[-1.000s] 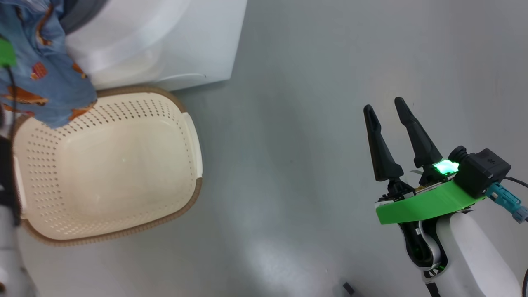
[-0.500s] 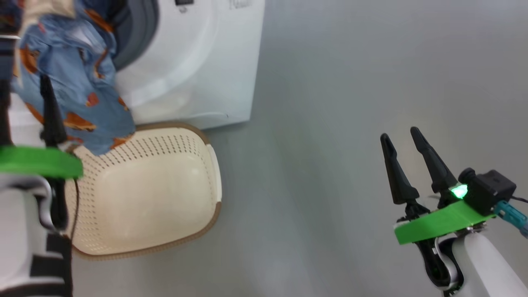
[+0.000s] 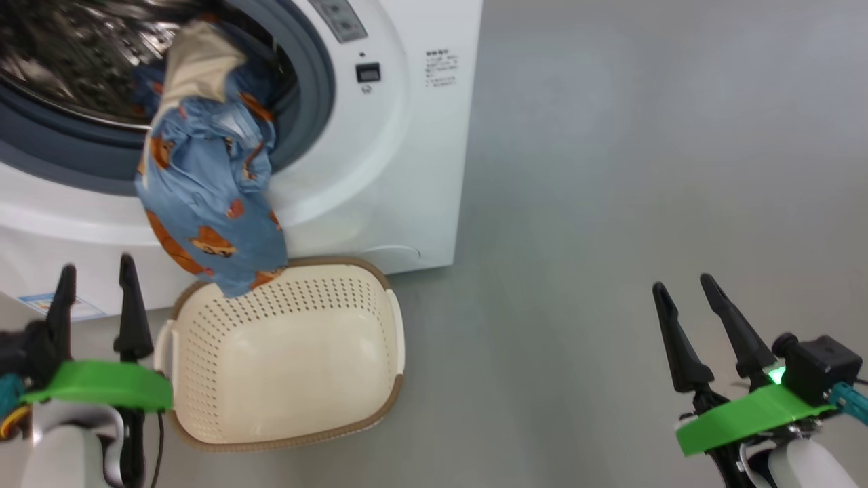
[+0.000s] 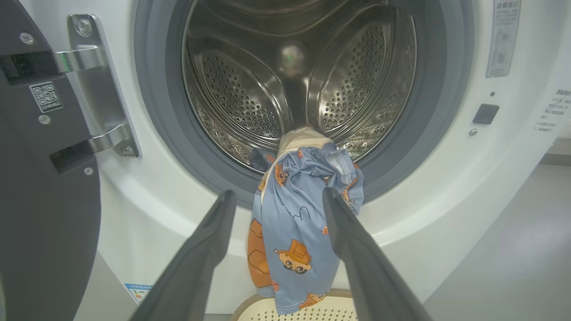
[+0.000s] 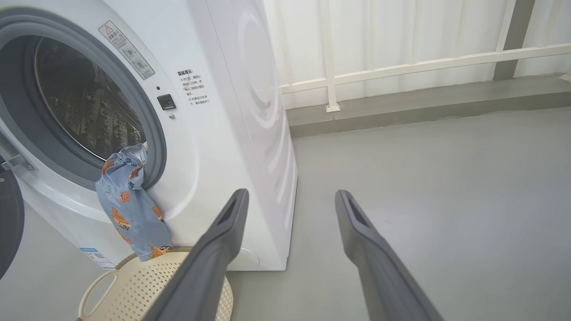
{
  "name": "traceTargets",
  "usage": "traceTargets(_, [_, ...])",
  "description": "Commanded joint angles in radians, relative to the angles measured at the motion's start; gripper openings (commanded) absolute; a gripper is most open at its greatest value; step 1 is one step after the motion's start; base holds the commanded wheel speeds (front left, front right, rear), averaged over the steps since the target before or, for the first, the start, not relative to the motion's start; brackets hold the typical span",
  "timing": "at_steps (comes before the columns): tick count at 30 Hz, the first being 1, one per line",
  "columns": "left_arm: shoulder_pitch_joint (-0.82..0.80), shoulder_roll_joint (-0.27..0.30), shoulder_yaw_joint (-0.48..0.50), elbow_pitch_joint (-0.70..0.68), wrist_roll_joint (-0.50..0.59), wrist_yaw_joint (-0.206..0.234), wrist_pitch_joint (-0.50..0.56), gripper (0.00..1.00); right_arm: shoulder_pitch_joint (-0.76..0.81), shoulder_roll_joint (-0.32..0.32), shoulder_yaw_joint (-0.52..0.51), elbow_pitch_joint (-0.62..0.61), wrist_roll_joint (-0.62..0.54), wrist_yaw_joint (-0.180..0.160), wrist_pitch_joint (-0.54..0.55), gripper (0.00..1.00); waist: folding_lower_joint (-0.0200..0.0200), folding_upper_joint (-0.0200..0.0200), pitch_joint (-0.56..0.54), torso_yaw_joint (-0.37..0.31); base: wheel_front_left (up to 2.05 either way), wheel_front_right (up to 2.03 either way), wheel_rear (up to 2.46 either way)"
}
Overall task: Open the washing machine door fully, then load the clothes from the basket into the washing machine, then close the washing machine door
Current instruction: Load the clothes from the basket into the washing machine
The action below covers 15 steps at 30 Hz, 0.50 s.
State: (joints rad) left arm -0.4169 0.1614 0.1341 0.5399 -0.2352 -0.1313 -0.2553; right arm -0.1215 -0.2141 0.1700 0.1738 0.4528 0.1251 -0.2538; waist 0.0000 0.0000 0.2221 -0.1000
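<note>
Two grippers, left [image 3: 95, 268] and right [image 3: 681, 285], we show with fingers apart, holding nothing. One bundle of clothes [image 3: 203, 196] hangs from the washing machine [image 3: 407, 135]: its top lies in the drum [image 4: 250, 98], its hem reaches the back rim of the basket [image 3: 285, 444] below. We see the door [image 4: 40, 223] swung open.

Our left gripper [image 3: 95, 271] at lower left, jaws wide apart, holding nothing, our right gripper [image 3: 682, 285] at lower right, likewise spread, both pointing up
</note>
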Motion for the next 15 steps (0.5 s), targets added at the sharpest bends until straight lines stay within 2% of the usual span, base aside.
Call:
traceTargets(1, [0.024,0.026,0.032,-0.038,0.012,0.001,-0.006,1.0,0.017,-0.016,0.009,-0.023,0.016,0.006,-0.008,1.0,0.0,0.0,-0.051,0.037,0.0,0.0,0.0])
traceTargets(15, [0.212,-0.005,0.041,-0.139,0.009,0.001,-0.006,1.0,0.093,-0.023,0.002,-0.028,0.018,0.006,-0.008,1.0,0.0,0.0,-0.118,0.05,0.0,0.0,0.0])
